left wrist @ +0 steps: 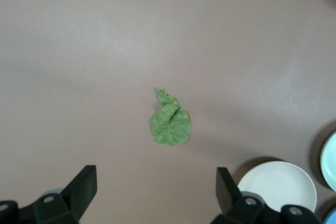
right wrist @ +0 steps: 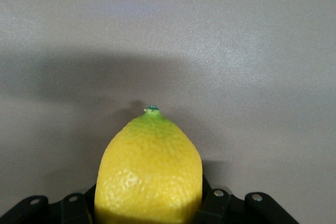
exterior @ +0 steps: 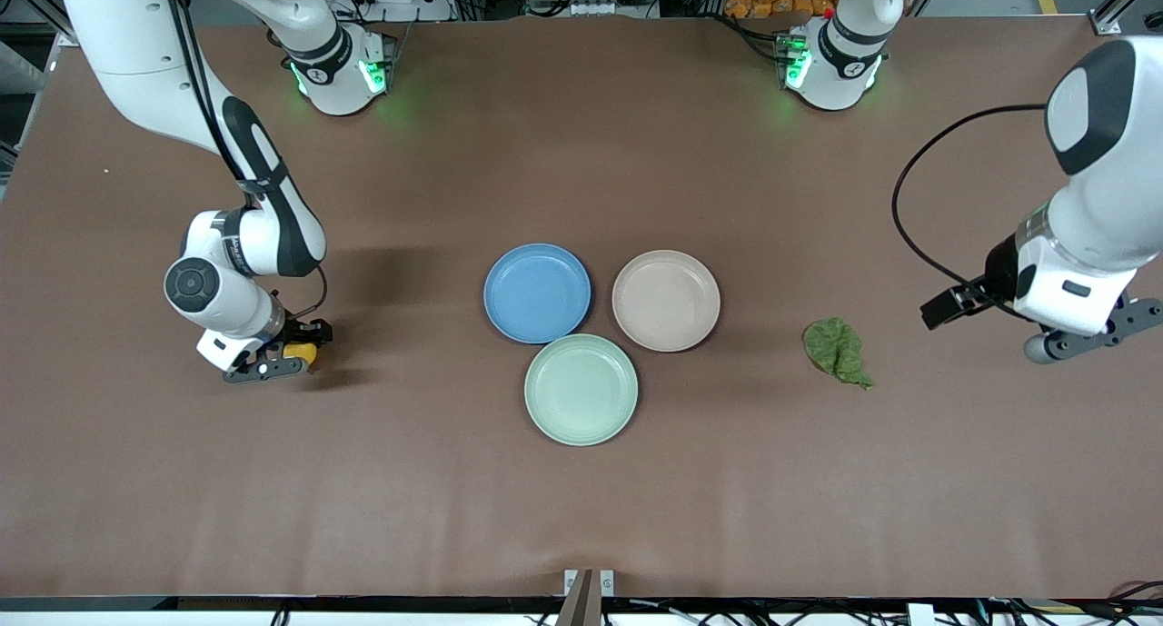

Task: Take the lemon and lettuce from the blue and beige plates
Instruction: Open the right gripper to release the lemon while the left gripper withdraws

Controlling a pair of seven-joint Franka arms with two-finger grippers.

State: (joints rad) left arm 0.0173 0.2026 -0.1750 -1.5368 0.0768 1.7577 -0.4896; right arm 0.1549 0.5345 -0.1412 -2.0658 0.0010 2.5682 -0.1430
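Toward the right arm's end of the tabletop [exterior: 182, 481], the right gripper [exterior: 289, 358] sits low with its fingers clamped on the lemon [exterior: 303, 352], well apart from the blue plate [exterior: 537, 293] and beige plate [exterior: 666, 300]. The lettuce [exterior: 838, 351] lies on the tabletop beside the beige plate, toward the left arm's end. The left gripper [left wrist: 156, 192] hovers near it, fingers [left wrist: 84, 183] spread apart and holding nothing.

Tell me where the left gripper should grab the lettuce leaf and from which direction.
Probably straight down from above: the lettuce lies flat on the table, so no side offers an edge. Pinch the raised, folded ridge near the middle, where the leaf curls over itself, rather than its thin pointed tip. The left gripper is open and off to the side of it.
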